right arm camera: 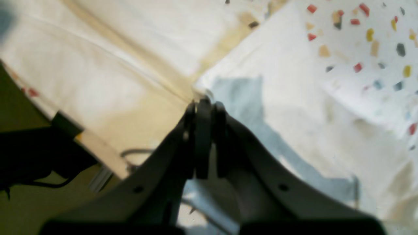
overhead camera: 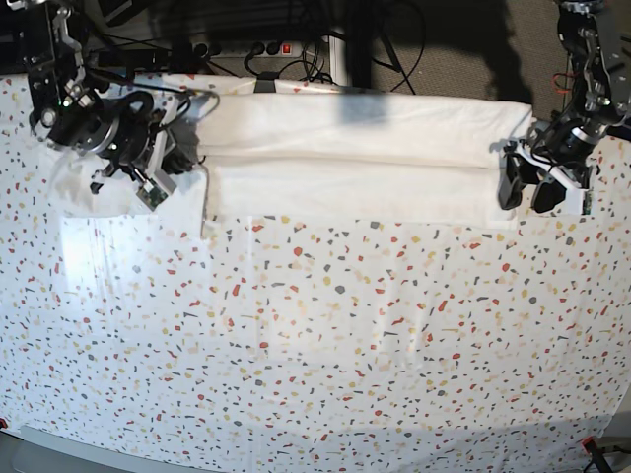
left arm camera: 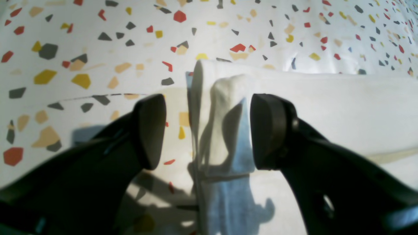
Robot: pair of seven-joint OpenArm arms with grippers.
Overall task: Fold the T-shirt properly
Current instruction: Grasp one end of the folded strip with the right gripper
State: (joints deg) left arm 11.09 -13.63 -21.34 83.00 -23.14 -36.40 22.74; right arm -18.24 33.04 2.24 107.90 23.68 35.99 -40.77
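Toward twelve o'clock, the right gripper [right arm camera: 204, 107] pinches the T-shirt [overhead camera: 345, 163] hem to drag a fold, while the left gripper [left arm camera: 207, 130] straddles its end, spread.

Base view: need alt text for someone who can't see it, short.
A white T-shirt, folded into a long band, lies across the far edge of a speckled terrazzo-pattern tablecloth. The right claw is shut at one end of the shirt; the left claw stands open at the other end.
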